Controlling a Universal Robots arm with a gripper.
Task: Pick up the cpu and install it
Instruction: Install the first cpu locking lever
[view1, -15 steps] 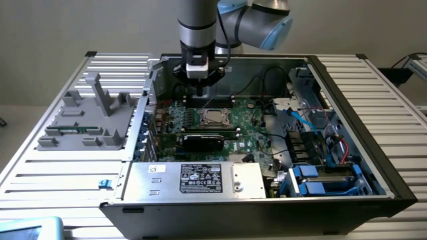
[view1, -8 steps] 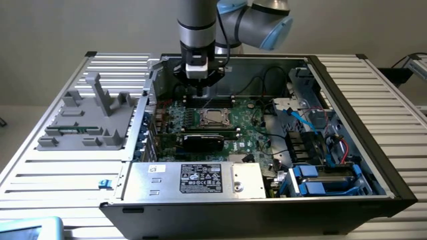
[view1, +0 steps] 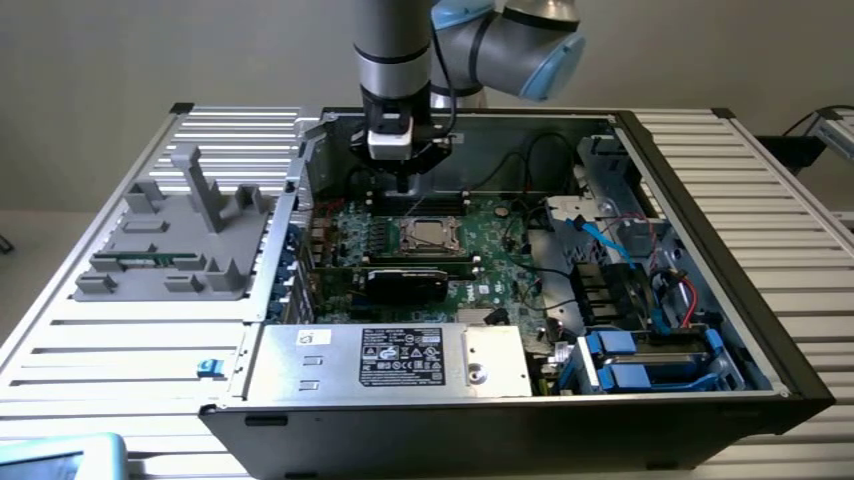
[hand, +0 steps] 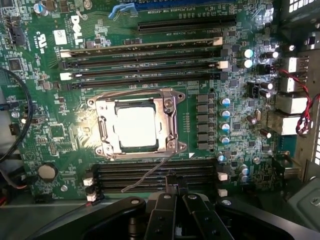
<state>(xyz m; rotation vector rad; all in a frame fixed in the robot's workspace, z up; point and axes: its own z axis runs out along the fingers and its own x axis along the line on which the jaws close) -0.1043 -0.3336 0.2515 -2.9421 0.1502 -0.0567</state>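
Observation:
The cpu (hand: 136, 126), a flat square chip with a bright silver top, lies inside the metal-framed socket (hand: 102, 131) on the green motherboard; it also shows in the exterior view as the cpu (view1: 427, 234) in the middle of the open computer case. My gripper (hand: 172, 196) hovers above the board just beside the socket, over the memory slots (hand: 160, 175). Its two dark fingers are pressed together with nothing between them. In the exterior view the gripper (view1: 404, 186) hangs behind the socket. A thin wire lever (hand: 150, 172) runs from the socket frame toward my fingertips.
The case walls (view1: 641, 150) ring the motherboard. A silver power supply box (view1: 387, 355) fills the front, a black card (view1: 407, 280) lies in front of the socket, and blue cables and drive bays (view1: 627, 350) crowd the exterior view's right. A grey fixture (view1: 180, 240) stands outside on the left.

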